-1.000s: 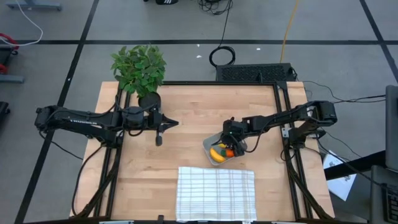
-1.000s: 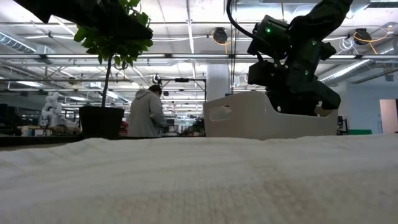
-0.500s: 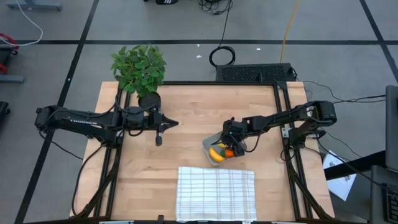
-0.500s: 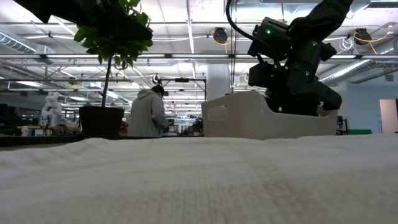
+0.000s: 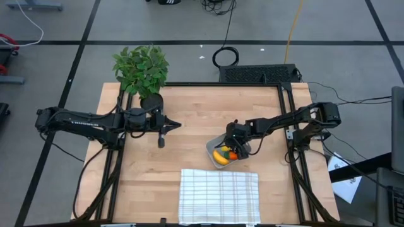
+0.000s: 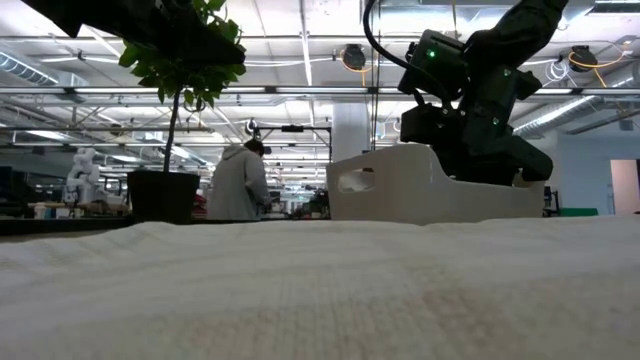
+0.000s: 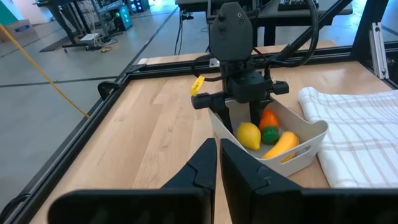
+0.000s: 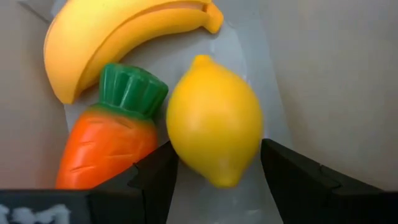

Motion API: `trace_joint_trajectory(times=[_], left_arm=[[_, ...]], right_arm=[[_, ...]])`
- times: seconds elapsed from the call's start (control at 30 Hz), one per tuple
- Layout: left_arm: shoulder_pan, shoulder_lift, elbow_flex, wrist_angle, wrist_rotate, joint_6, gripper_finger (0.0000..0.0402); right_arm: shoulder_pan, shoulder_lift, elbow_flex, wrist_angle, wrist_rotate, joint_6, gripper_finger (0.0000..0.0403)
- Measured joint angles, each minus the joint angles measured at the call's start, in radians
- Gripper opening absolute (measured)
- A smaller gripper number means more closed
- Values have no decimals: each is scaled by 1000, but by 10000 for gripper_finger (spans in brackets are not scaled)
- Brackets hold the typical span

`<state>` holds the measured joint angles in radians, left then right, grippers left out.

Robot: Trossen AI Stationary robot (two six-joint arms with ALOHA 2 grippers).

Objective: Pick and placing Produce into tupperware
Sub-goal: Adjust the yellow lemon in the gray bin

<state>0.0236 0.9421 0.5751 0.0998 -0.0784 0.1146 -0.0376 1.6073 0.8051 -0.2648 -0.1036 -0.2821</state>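
Tupperware (image 5: 218, 151) is sitting on the tabletop (image 5: 189, 113), just beyond the cloth (image 5: 219, 195), holding all 3 foods: lemon (image 8: 214, 121), carrot (image 8: 109, 149) and banana (image 8: 124, 37). The right hand (image 5: 235, 142) is hanging inside it, its fingers (image 8: 298, 180) spread open either side of the lemon, gripping nothing. The left hand (image 5: 161, 142) is waiting closed and empty near the plant (image 5: 141, 68).
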Motion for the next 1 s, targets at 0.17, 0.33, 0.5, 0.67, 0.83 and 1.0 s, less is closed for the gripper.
trace_joint_trajectory(times=[0.17, 0.33, 0.5, 0.67, 0.83, 1.0], left_arm=[[0, 0, 0, 0, 0, -6, 26], [0, 0, 0, 0, 0, -10, 26], [0, 0, 0, 1, 0, -12, 26], [0, 0, 0, 0, 0, -16, 26], [0, 0, 0, 0, 0, -16, 26], [0, 0, 0, 0, 0, -16, 26]], right_arm=[[0, -16, 1, -4, 3, -2, 221], [0, -51, 0, -18, 53, -3, 222], [0, -62, 0, -8, 55, 9, 222], [1, -63, 1, -9, 55, 12, 222], [1, -63, 9, -5, 55, 12, 222], [1, -66, 56, -22, 55, 13, 222]])
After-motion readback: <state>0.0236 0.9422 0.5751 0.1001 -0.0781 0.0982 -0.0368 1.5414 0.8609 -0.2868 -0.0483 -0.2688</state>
